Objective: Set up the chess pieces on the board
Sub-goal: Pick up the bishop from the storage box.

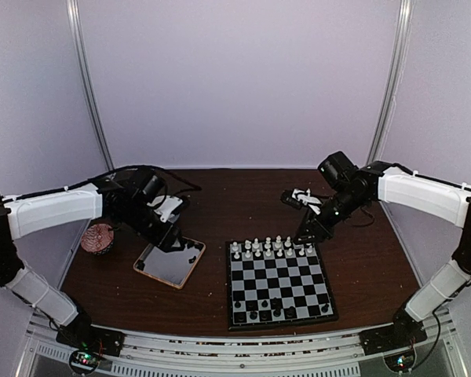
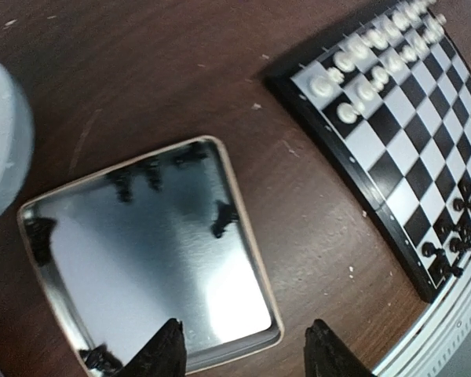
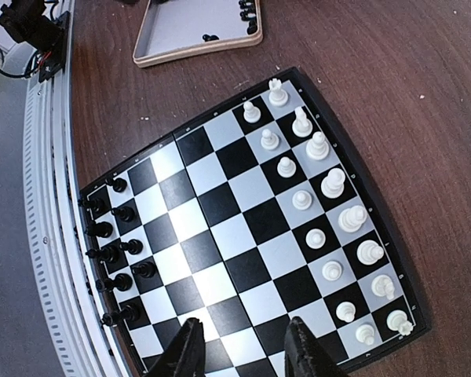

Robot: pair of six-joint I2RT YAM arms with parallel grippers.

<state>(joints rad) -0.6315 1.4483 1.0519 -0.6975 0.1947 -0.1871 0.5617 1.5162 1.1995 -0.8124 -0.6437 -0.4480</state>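
Left gripper [image 2: 245,328] and right gripper [image 3: 243,326] gape empty; the board [image 3: 220,206] holds all white pieces [image 3: 318,146]; several black pieces [image 2: 221,220] lie in the tray [image 2: 253,251].

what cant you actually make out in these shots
- Black pieces in the tray, left wrist view: blurred against the shiny floor, so count and kinds are unclear.
- Round reddish thing, top view: too small and dim to identify.
- Board, right wrist view: its bottom squares are partly covered by the right claw.
- Left claw, left wrist view: only the fingertips show; the bottom edge cuts off the rest.
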